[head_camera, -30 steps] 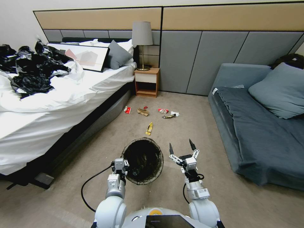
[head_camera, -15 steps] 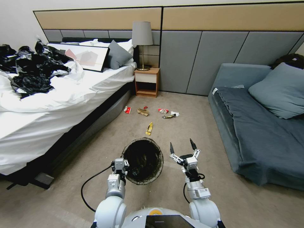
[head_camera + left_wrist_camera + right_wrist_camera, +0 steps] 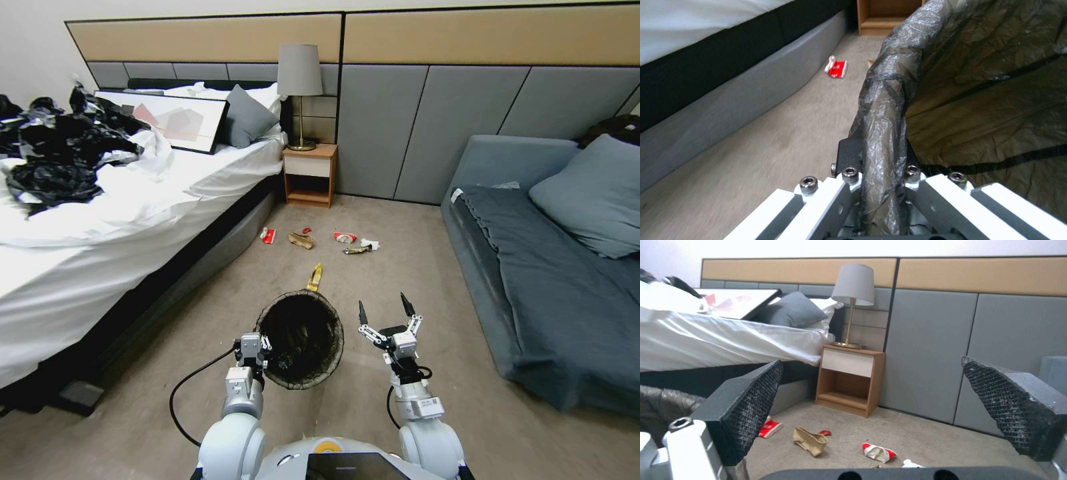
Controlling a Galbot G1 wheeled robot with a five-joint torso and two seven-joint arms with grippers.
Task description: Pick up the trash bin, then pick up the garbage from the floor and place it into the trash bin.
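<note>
Left gripper [image 3: 257, 348] clamps the trash bin [image 3: 300, 339] rim at lower centre so it travels along, right gripper [image 3: 385, 316] w/ fingers apart, ready for garbage [image 3: 314, 277] mid-frame.

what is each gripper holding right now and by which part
The left gripper is clamped on the bag-covered rim of the trash bin. The right gripper is open and holds nothing.

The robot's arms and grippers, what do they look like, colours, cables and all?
Both arms are silver-grey with rounded white shoulder housings and a looping black cable each. The right gripper has a white linkage frame and two pointed black fingers with cross-hatched pads. The left gripper has white slotted links, hex-socket screws and a black finger.
</note>
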